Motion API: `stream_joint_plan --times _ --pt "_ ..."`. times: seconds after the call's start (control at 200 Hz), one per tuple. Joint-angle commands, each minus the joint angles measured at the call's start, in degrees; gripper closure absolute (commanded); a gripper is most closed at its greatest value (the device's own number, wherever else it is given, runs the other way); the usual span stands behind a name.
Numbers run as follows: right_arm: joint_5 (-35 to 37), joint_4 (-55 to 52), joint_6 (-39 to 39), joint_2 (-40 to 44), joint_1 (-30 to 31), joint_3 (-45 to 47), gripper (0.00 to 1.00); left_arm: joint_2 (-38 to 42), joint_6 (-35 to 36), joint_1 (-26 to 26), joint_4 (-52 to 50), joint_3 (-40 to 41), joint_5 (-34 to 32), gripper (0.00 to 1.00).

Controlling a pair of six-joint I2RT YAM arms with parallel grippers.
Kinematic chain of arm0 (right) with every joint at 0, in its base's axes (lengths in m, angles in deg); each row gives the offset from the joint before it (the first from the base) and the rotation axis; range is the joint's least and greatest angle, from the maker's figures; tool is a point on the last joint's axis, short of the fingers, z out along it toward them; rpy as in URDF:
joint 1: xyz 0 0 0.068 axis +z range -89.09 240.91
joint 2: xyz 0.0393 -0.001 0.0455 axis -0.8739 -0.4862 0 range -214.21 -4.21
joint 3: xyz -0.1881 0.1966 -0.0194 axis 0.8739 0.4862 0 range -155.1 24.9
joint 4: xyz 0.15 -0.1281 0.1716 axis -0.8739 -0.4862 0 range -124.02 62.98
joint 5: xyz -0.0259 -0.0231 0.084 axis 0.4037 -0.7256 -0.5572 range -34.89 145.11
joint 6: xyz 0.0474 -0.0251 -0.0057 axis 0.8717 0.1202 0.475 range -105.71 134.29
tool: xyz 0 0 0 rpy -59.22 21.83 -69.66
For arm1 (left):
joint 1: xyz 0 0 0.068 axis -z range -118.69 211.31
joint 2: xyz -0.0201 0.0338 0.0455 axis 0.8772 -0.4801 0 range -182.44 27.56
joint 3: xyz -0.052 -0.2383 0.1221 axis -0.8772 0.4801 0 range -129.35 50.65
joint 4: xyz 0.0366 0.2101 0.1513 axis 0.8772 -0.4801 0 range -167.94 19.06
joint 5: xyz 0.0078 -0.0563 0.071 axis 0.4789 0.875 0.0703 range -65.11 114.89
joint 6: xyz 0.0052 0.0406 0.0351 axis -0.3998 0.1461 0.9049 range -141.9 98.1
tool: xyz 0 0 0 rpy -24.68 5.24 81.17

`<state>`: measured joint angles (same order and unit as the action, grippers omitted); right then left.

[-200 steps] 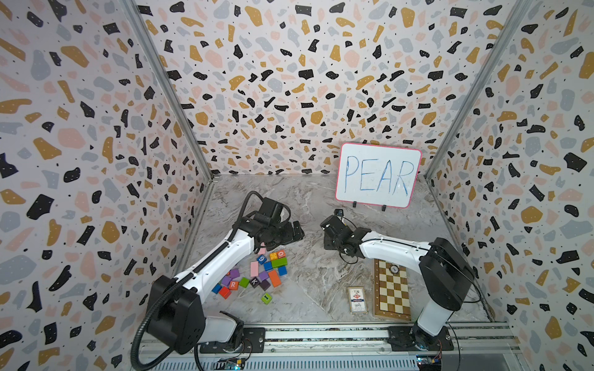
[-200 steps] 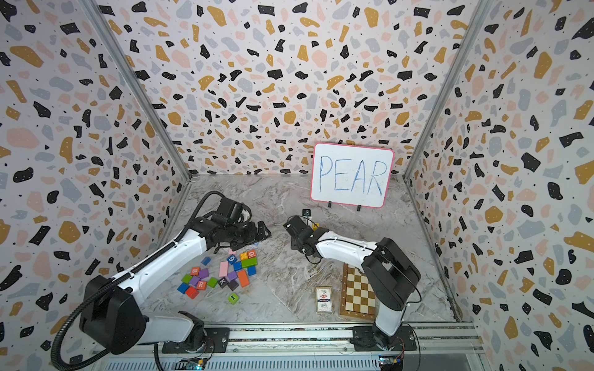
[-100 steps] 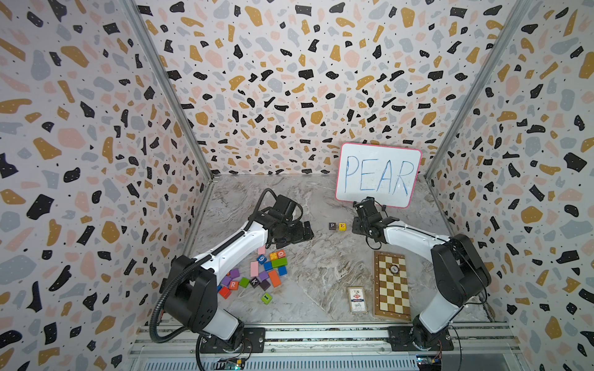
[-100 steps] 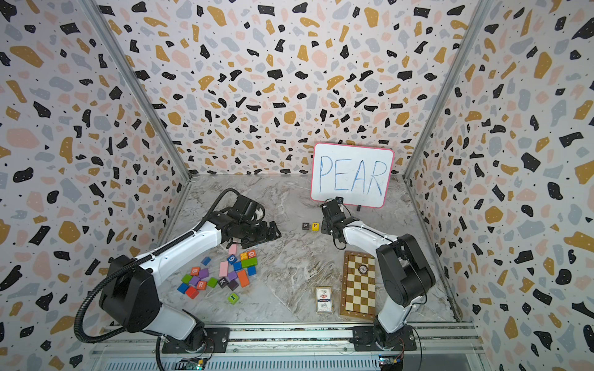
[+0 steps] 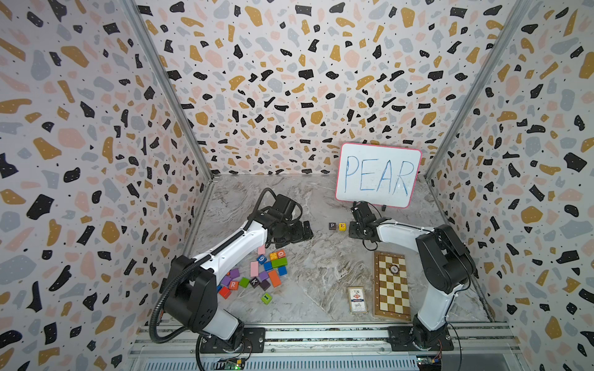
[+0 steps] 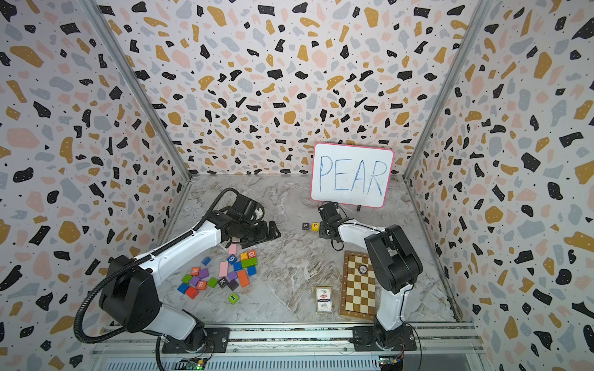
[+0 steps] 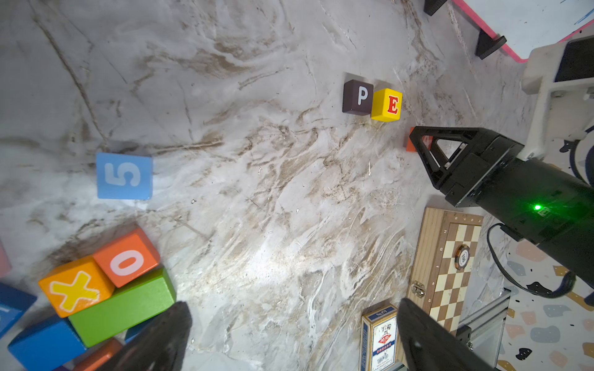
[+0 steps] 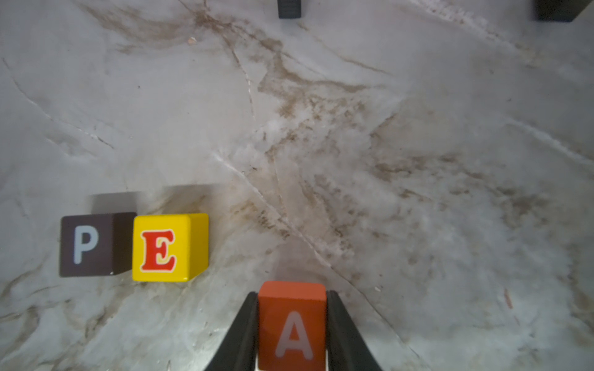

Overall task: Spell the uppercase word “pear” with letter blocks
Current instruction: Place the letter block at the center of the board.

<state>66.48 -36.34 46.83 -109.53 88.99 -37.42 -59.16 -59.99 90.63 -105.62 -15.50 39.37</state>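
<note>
Letter blocks P (image 8: 86,245) and E (image 8: 159,247) stand side by side on the desk (image 8: 385,128), the P touching the E, both letters facing up. My right claw (image 8: 292,295) is clenched on the orange A block (image 8: 292,331), its 2 fingers flat on opposite faces, the letter up and reading the same way as the E. The A block sits near the E, on the side away from the P, but apart from it and not in line with the row. Whether its underside touches the desk I cannot tell. The step in hand, as I judge it, is setting this 3rd letter beside the E. To do it well I should keep the block square and bring it level with the row. The finger on the E side would strike the E first, so I should stop just beside it. Then I lower until the block bears on the desk, open, and lift straight up. My left claw (image 7: 292,308) is released and empty, well apart from the E on the P side. The R block (image 5: 233,284) lies in the loose pile (image 5: 257,276), well apart from the E.
</note>
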Motion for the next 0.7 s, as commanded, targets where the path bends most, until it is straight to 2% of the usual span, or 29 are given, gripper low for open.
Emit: stream_joint_plan --times 0.0,0.696 --pt "0.4 -0.7 -1.0 -1.2 -0.2 -3.3 0.7 1.2 1.1 -0.1 -0.2 0.5 -0.1 0.01" --pt "-0.7 -2.1 -1.3 -6.7 -1.1 -8.5 0.7 2.0 1.1 -0.3 -0.9 1.4 -1.1 0.01"
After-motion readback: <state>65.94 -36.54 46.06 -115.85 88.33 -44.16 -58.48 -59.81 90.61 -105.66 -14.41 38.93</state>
